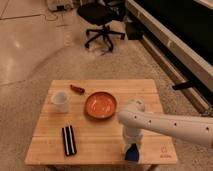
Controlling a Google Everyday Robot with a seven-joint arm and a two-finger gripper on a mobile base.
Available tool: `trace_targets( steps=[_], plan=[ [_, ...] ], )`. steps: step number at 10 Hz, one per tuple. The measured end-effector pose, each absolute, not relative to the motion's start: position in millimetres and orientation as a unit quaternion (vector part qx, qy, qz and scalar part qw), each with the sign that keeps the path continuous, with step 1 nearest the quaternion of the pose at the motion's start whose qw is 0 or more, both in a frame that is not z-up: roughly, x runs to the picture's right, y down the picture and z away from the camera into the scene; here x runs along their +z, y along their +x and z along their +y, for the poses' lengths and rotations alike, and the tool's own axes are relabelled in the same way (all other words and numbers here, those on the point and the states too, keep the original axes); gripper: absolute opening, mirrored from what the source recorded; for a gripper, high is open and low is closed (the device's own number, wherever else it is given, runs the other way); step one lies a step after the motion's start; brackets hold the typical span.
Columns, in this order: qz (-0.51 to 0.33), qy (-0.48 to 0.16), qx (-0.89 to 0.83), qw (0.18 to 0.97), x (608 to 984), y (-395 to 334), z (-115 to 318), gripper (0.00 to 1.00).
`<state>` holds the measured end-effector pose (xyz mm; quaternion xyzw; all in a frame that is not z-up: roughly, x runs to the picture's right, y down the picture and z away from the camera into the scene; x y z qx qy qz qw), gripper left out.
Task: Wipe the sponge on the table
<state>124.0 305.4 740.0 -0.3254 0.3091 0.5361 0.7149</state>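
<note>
The blue sponge [132, 153] lies on the light wooden table [100, 131], close to the front edge and right of centre. My gripper [131, 145] points straight down onto it from the white arm that comes in from the right, and it is shut on the sponge. The wrist hides the sponge's upper part. A small dark logo [165, 153] marks the table's front right corner, just right of the sponge.
An orange plate [100, 105] sits mid-table, behind and left of the gripper. A white cup [61, 101] and a small red-brown object [77, 89] are at the back left. A black ribbed bar [69, 140] lies front left. A black office chair [102, 20] stands beyond the table.
</note>
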Motion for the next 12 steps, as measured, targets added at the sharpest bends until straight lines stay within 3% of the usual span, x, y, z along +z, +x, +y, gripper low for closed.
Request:
trace_targets(
  steps=[5, 12],
  plan=[
    [0.275, -0.360, 0.489, 0.745, 753, 54, 313, 0.00],
    [0.263, -0.333, 0.482, 0.767, 810, 28, 258, 0.00]
  ],
)
